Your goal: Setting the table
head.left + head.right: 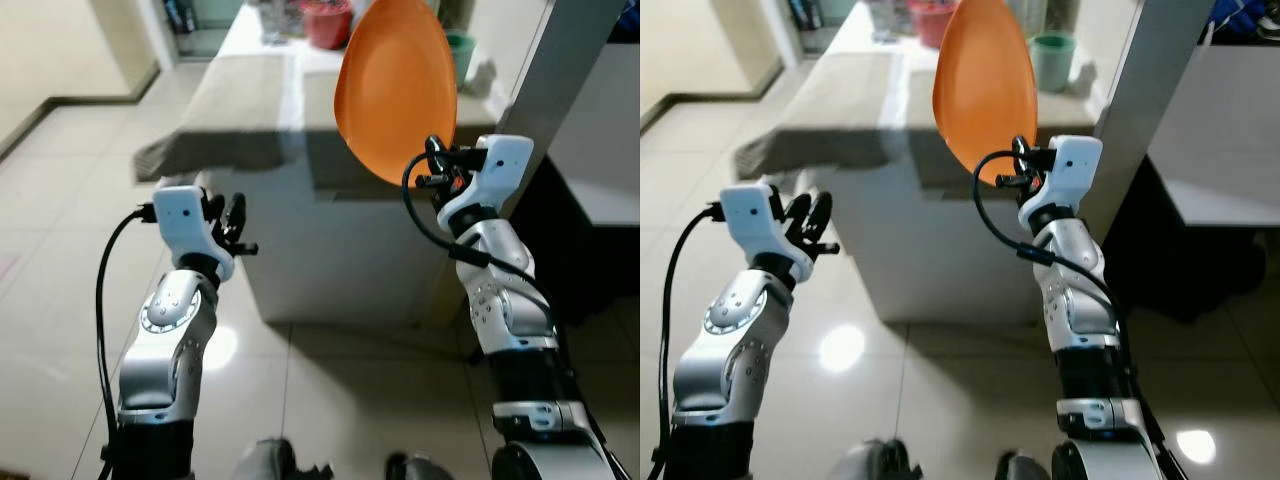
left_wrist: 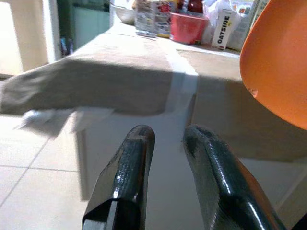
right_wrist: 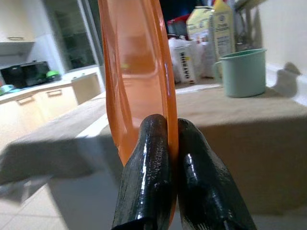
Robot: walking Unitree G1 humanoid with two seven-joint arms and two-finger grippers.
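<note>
Plate [image 1: 395, 85] gripped by its lower rim in the clenched right hand [image 1: 436, 165], held upright on edge short of the bench [image 1: 250, 100] ahead; left hand [image 1: 232, 222] empty, fingers parted.

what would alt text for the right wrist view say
Two glossy black fingers of the right gripper pinch the rim of an upright orange plastic plate. Behind it, a cloth-covered table holds a pale green cup and cartons.
</note>
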